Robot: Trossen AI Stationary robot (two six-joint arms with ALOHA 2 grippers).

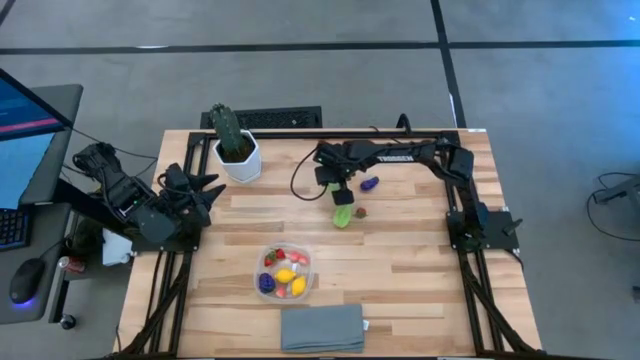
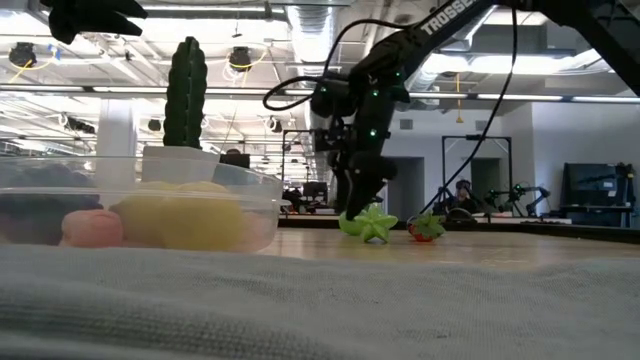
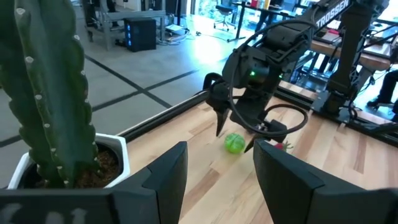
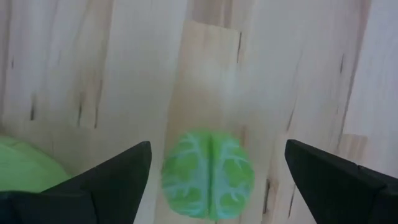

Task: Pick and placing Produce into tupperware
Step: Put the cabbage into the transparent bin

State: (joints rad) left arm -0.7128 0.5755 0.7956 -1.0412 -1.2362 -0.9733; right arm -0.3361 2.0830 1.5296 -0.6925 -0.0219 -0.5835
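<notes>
A round green produce piece (image 4: pixel 208 175) lies on the wooden table, beside a paler green piece (image 4: pixel 25 167). My right gripper (image 4: pixel 217 147) points down over it, open, one finger on each side and not touching it; the low view shows the same gripper (image 2: pixel 365 200) just above the piece (image 2: pixel 368 223). A purple piece (image 1: pixel 370 183) and a red piece (image 1: pixel 361 212) lie close by. The clear tupperware (image 1: pixel 268 288) near the table's front holds several produce pieces. My left gripper (image 3: pixel 217 180) waits at the table's left, open and holding nothing.
A tall green cactus (image 1: pixel 228 128) in a white pot (image 1: pixel 240 163) stands at the far left, close to my left gripper. A folded grey cloth (image 1: pixel 322 327) lies at the near edge in front of the tupperware. Bare wood lies to the right.
</notes>
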